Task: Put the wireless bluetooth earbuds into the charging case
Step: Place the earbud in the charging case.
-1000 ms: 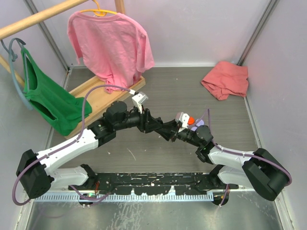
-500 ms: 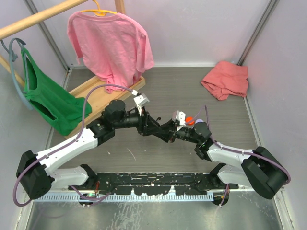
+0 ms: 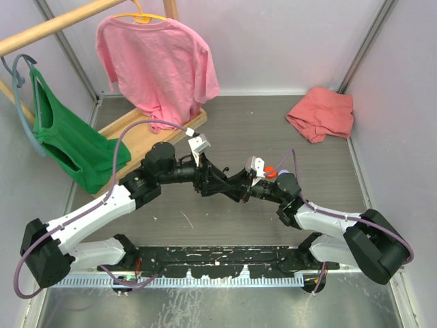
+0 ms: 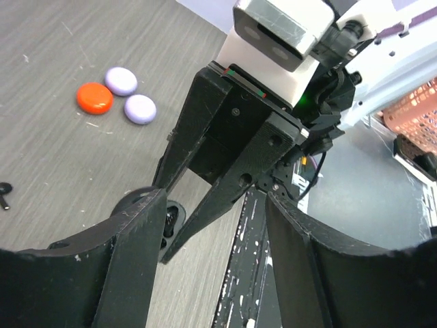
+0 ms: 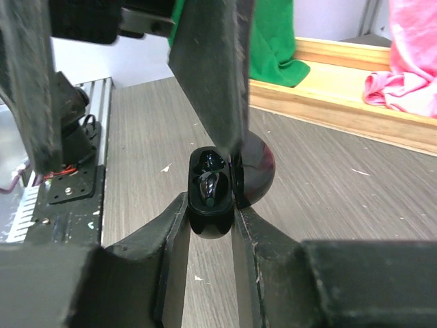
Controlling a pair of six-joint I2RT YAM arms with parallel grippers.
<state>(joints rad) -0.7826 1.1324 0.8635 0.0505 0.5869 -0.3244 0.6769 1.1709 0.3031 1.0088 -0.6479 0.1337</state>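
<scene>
My right gripper (image 5: 210, 212) is shut on the black charging case (image 5: 208, 229), held well above the table with its lid (image 5: 256, 171) swung open to the right. One black earbud (image 5: 210, 186) lies in a well of the case; the well beyond it looks dark and I cannot tell what it holds. My left gripper (image 4: 213, 205) is open with nothing between its fingers (image 4: 136, 246), and hangs right over the case (image 4: 171, 220). One of its fingers (image 5: 212, 68) comes down to the case's hinge. In the top view the two grippers meet at mid-table (image 3: 235, 186).
An orange round case (image 4: 94, 98) and two lilac ones (image 4: 121, 80) lie on the table beside the right arm. A small black bit (image 4: 3, 195) lies at the left wrist view's edge. A wooden rack (image 3: 147, 126) with pink and green clothes stands back left, a red cloth (image 3: 321, 113) back right.
The left gripper's jaws have spread wider over the case. Both grippers shifted slightly left together a second ago, then kept moving. The right gripper stays shut on the case.
</scene>
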